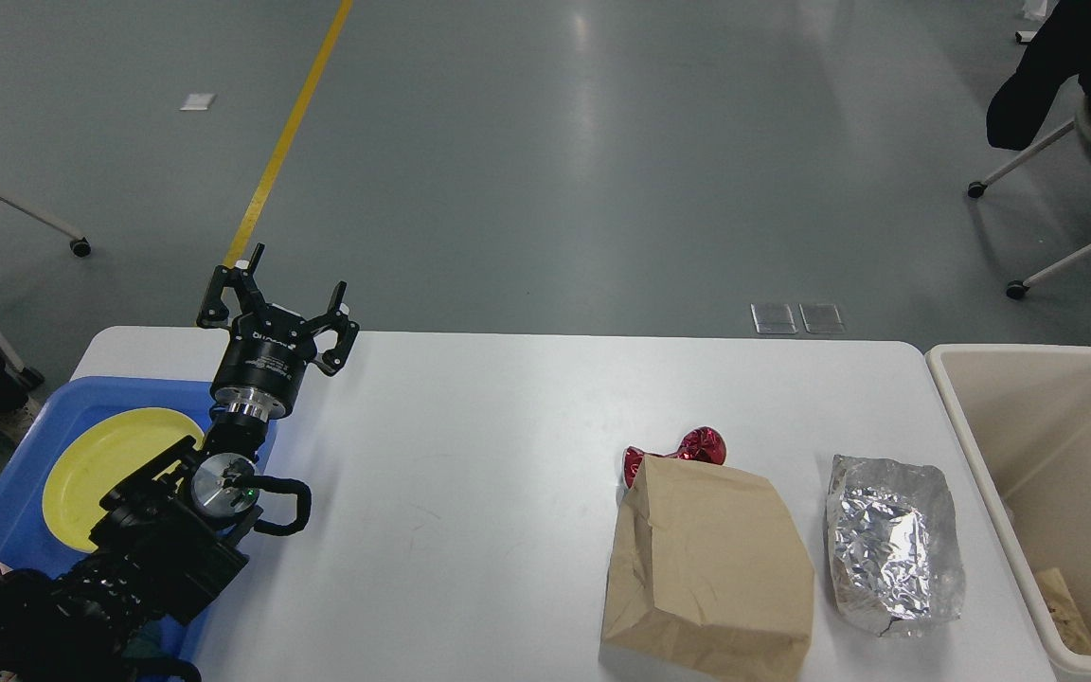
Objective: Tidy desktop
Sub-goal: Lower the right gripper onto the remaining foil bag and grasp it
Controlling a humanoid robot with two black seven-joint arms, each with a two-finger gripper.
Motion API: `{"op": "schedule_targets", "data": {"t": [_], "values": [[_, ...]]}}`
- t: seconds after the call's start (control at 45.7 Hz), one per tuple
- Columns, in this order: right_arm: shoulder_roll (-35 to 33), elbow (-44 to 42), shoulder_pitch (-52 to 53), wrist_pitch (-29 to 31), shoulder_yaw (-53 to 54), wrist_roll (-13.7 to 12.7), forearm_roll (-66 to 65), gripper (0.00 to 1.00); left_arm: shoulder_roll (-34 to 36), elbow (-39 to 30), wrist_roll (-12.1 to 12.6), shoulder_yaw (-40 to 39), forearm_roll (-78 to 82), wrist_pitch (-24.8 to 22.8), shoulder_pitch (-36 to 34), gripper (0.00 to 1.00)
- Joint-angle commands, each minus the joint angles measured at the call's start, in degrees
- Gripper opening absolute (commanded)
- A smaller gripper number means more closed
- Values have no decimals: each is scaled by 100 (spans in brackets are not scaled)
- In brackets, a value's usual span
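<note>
Task status: incomplete, by judgement. The desktop fills the lower view and carries three loose items, all nearer the cream bin, which stands at the desktop's right end: a brown paper bag, a crumpled foil bag between the paper bag and the bin, and a red foil wrapper at the paper bag's far edge. The bin holds some scrap. Opposite the bin, a blue tray holds a yellow plate.

Left gripper: fingers spread, holding nothing, above the desktop's far-left corner. Right gripper: only a black fingertip visible, at the right edge over the bin.

Room: grey floor, yellow line, wheeled chairs.
</note>
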Motion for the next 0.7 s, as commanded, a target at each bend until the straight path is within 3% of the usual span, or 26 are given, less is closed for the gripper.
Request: {"op": "schedule_targets", "data": {"t": [0.0,0.197,0.459,0.678], "values": [[195,146,800,431,-805,29,-385,100,0,0,0,0,0,0,0,97],[635,787,1618,457,-1307,47,-1413,100,0,0,0,0,0,0,0,97],[1171,2370,2699,589,-1334,20,-2575,100,0,0,0,0,0,0,0,97],[1409,2573,2990,1072,-1088,20,-2593,100,0,0,0,0,0,0,0,97]]}}
